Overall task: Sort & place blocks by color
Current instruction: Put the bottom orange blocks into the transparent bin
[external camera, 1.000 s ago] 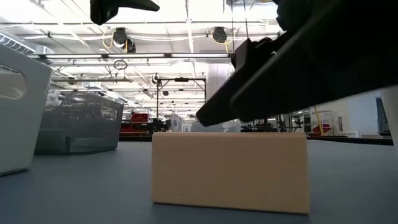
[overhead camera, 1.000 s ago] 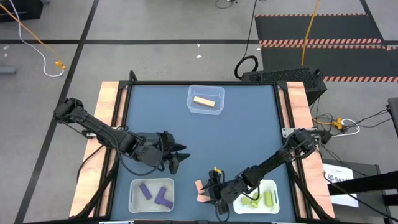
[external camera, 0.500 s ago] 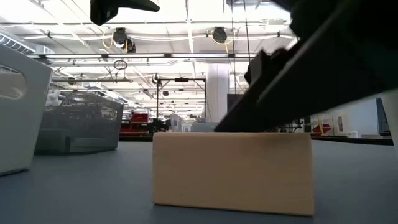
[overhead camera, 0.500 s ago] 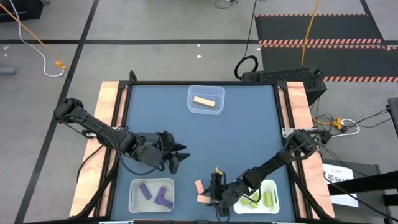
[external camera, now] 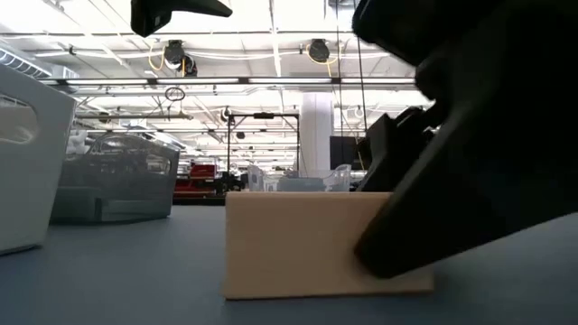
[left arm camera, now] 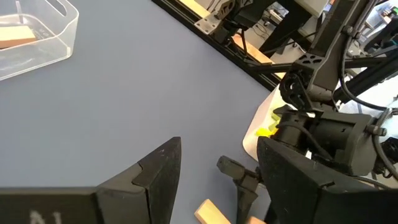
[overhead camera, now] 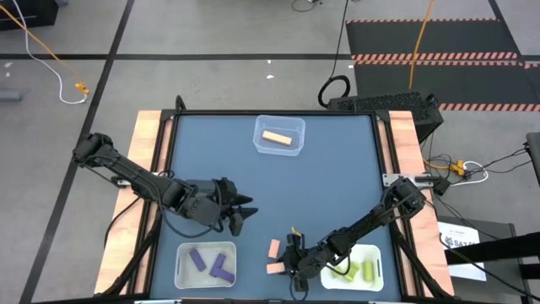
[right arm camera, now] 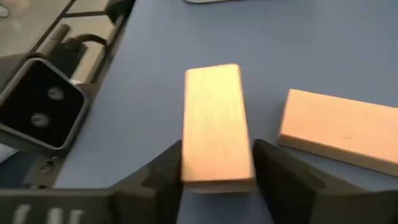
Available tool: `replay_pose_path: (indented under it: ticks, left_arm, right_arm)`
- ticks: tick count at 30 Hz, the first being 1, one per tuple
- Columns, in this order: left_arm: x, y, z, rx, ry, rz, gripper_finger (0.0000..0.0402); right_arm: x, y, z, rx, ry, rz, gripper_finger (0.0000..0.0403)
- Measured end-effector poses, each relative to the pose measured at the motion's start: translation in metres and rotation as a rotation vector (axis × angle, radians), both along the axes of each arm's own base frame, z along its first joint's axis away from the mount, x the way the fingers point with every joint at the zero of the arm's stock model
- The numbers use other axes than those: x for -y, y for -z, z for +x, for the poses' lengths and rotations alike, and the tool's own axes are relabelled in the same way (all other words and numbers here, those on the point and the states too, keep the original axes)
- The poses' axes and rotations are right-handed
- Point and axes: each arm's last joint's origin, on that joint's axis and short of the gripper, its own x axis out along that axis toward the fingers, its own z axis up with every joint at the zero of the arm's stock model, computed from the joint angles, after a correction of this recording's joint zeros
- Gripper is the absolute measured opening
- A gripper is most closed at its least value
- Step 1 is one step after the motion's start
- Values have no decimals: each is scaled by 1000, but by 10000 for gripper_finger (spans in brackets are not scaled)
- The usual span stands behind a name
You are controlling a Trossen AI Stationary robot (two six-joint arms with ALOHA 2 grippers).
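Two pale orange blocks lie flat on the blue table near its near edge. The nearer one point(overhead camera: 276, 268) point(right arm camera: 214, 124) point(external camera: 298, 244) sits between my right gripper's point(overhead camera: 288, 260) point(right arm camera: 217, 177) fingers. The other one point(overhead camera: 274, 247) point(right arm camera: 336, 130) lies just beyond it, untouched. A third orange block point(overhead camera: 277, 137) rests in the clear bin point(overhead camera: 279, 122). My left gripper point(overhead camera: 245, 211) point(left arm camera: 217, 168) hovers open over the table, left of the blocks. Purple blocks point(overhead camera: 211, 263) and yellow-green blocks point(overhead camera: 354, 270) lie in white bins. My right gripper is closing on the nearer orange block at its end toward the table's right point(right arm camera: 217, 177), one finger point(right arm camera: 158, 174) on each long side. The fingers come low and slanting down from the table's right, lying along the block. The block rests flat on the table.
The white bin of purple blocks point(overhead camera: 181, 253) stands at the near left. The white bin of yellow-green blocks point(overhead camera: 371, 252) stands at the near right, under my right arm. The low camera point(right arm camera: 43, 106) sits just beyond the table's near edge. Bare blue table lies in the middle.
My right gripper has come down and moved a little toward the table's right, so its fingers now flank the nearer orange block's end. In the low view the dark finger has dropped in front of the block's right part. My left arm has kept still.
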Motion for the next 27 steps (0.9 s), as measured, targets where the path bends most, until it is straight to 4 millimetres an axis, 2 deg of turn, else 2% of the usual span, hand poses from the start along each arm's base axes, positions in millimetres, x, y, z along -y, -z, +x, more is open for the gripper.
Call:
replay_pose_path:
  ticks: [4, 9, 13, 17, 21, 27]
  left_arm:
    - [0, 0, 0, 0, 0, 1, 212]
    - [0, 0, 0, -1, 1, 1, 212]
    - [0, 0, 0, -1, 3, 7, 212]
    - [0, 0, 0, -2, 5, 10, 212]
    - [0, 0, 0, -2, 9, 18, 212]
    - [0, 0, 0, -3, 12, 24, 212]
  right_arm:
    - [3, -1, 2, -4, 12, 16, 114]
    - [5, -7, 3, -10, -53, 47, 113]
    - [7, -23, 5, 8, -105, 93, 113]
    - [17, -48, 6, 77, -146, 41, 113]
    - [39, -78, 5, 114, -137, -41, 116]
    - [78, -128, -8, 189, 11, -325, 117]
